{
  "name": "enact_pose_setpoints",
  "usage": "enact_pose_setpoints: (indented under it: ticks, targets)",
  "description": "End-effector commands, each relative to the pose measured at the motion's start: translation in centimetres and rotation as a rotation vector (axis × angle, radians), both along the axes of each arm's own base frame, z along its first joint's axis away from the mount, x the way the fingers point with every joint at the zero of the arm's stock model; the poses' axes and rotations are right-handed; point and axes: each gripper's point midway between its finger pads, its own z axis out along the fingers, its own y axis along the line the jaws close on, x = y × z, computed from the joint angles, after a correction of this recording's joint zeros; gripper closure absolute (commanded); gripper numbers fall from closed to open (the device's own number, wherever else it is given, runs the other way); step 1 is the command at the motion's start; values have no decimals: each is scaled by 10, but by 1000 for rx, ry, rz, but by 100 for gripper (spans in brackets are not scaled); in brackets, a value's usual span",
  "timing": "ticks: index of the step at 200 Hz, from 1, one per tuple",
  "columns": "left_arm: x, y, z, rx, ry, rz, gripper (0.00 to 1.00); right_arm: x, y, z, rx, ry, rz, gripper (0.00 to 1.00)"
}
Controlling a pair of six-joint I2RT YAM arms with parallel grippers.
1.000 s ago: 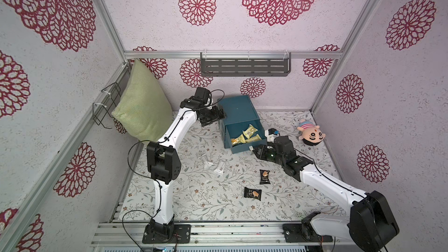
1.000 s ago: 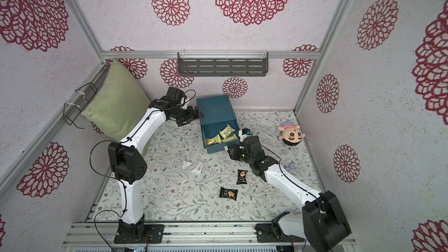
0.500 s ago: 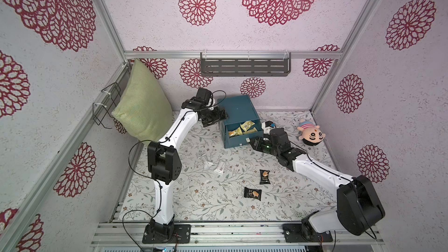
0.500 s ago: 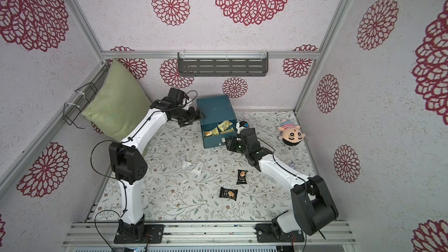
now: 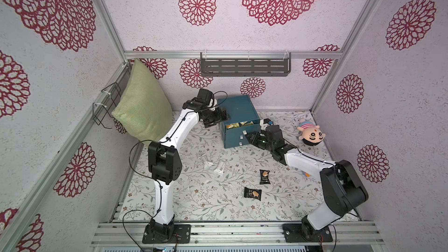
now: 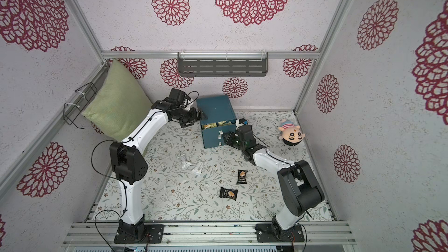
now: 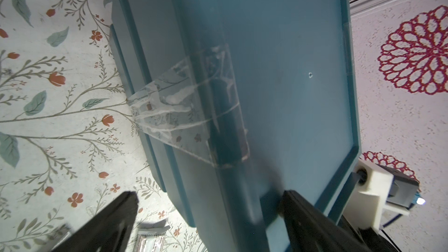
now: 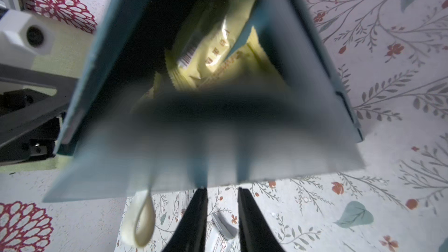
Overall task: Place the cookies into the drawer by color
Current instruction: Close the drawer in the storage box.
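Touching drawer (image 5: 238, 110), L hand (image 7: 208, 196) wide open

There are two black cookie packets (image 5: 264, 176) and two clear packets (image 5: 220, 167). One teal chest (image 5: 237, 110) has three drawers (image 5: 232, 139) with three white pull tabs (image 5: 244, 132). The yellow packets (image 5: 238, 125) inside overlap too much to count. There is one plush doll (image 5: 310, 135), one green pillow (image 5: 143, 107), one wall shelf (image 5: 244, 67) and one wire rack (image 5: 106, 105).
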Motion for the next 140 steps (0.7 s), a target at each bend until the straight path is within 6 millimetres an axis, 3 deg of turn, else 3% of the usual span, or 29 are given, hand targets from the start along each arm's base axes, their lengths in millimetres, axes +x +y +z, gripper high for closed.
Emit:
enact_pose_setpoints:
  ticks: [1,102,140]
  targets:
    - [-9,-1,-18,43,39,-20,0,21,0,36,95,-78,-55,73]
    - [-12,-4,-17,42,37,-31,0,43,14,38,259,-49,-74,67]
    - [-12,-4,-14,40,31,-30,0,27,13,38,256,-50,-58,66]
